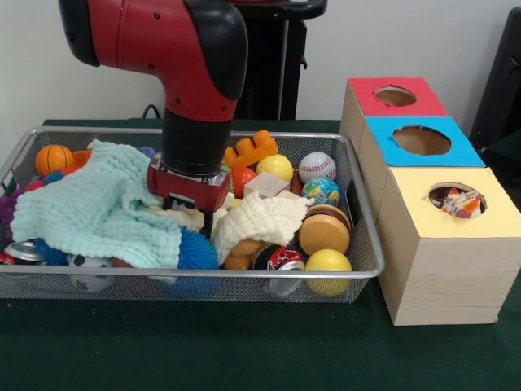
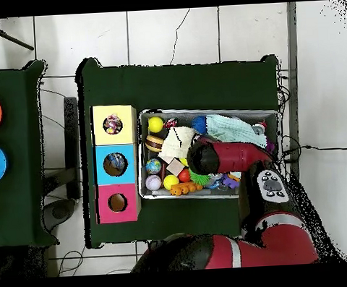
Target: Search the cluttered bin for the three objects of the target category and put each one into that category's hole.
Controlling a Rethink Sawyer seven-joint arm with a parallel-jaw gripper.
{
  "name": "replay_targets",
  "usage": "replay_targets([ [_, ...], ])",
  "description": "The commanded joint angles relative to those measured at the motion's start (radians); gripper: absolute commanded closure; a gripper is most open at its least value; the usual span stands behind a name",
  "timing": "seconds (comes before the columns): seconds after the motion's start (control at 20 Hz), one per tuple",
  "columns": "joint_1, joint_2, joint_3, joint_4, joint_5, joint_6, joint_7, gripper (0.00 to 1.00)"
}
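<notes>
The wire mesh bin [image 1: 370,244] stands on the green table, full of toys and towels; it also shows in the overhead view [image 2: 203,110]. My gripper [image 1: 189,213] is lowered into the bin's middle, between the mint towel [image 1: 89,212] and the cream towel [image 1: 260,220], and its tip is sunk in the clutter. One printed cloth ball [image 1: 462,203] sits in the round hole of the yellow-topped box [image 1: 488,213]; it also shows in the overhead view [image 2: 113,124]. No other printed cloth ball shows in the bin.
The blue-topped box [image 1: 456,151] and red-topped box [image 1: 362,90] stand behind the yellow one. In the bin are a blue spiky ball [image 1: 195,251], yellow balls [image 1: 328,262], a baseball [image 1: 317,166], a globe ball [image 1: 321,191], an orange toy [image 1: 251,151] and a small basketball [image 1: 54,160].
</notes>
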Motion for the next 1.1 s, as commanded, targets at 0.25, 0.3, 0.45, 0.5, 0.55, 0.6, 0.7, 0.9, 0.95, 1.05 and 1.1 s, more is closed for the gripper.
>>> replay_targets([
  [0.25, -0.071, 0.094, 0.069, -0.136, -0.149, 0.016, -0.127, 0.0],
  [0.3, -0.069, 0.088, 0.058, -0.145, -0.158, 0.029, -0.132, 0.0],
  [0.45, -0.083, 0.065, 0.062, -0.167, -0.19, 0.076, -0.188, 0.0],
  [0.5, -0.088, 0.059, 0.072, -0.176, -0.197, 0.102, -0.214, 0.0],
  [0.55, -0.103, 0.053, 0.099, -0.173, -0.201, 0.127, -0.245, 0.0],
  [0.6, -0.118, 0.045, 0.131, -0.15, -0.188, 0.151, -0.255, 0.0],
  [0.7, -0.164, 0.033, 0.222, -0.083, -0.14, 0.209, -0.267, 0.0],
  [0.9, -0.188, -0.104, 0.33, 0.151, -0.032, 0.253, -0.144, 0.0],
  [0.95, -0.184, -0.147, 0.341, 0.185, -0.018, 0.269, -0.125, 0.0],
  [1.05, -0.157, -0.221, 0.334, 0.222, 0.008, 0.311, -0.08, 0.0],
  [1.1, -0.145, -0.252, 0.327, 0.234, 0.013, 0.319, -0.063, 0.0],
])
